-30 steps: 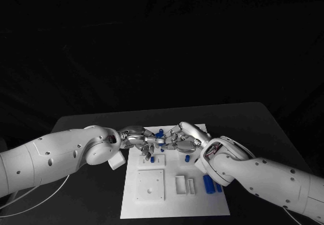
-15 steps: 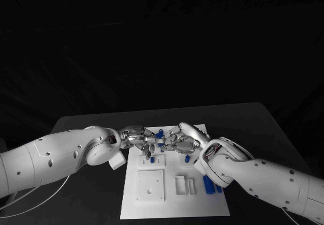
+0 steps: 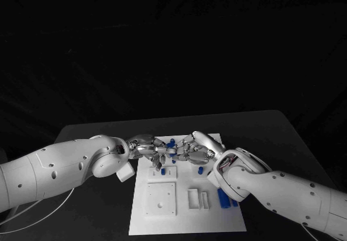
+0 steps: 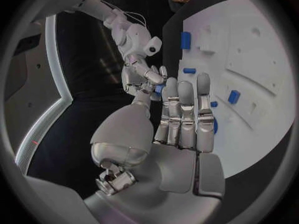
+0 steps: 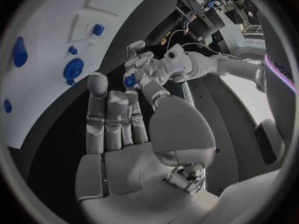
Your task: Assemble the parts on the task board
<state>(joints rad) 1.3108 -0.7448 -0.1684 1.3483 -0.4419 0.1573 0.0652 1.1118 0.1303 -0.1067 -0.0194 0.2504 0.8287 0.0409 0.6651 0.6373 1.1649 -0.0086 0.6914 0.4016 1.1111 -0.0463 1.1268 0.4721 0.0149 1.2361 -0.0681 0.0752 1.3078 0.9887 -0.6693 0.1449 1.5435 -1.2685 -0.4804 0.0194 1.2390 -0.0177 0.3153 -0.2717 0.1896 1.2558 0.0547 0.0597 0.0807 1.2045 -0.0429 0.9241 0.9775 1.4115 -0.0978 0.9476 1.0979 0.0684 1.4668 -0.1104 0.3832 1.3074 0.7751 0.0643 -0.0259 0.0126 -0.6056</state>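
Above the far end of the white task board (image 3: 184,221) my two hands meet fingertip to fingertip. A small blue part (image 3: 170,145) sits between them. My right hand pinches it between thumb and fingertips, and my left hand is still partly open around it. In the left wrist view the part (image 4: 159,88) lies at the tips of my left hand (image 4: 181,119), with the right hand (image 4: 142,77) behind it. Seen from the right wrist, the part (image 5: 129,79) lies at the tips of my left hand, beyond the right hand's fingers.
Other blue parts lie on the board: two below the hands (image 3: 163,170) (image 3: 200,169) and two long ones by the right edge (image 3: 223,197). A square white plate (image 3: 160,197) and a white block (image 3: 195,197) sit on the near half. Black table (image 3: 275,135) surrounds the board.
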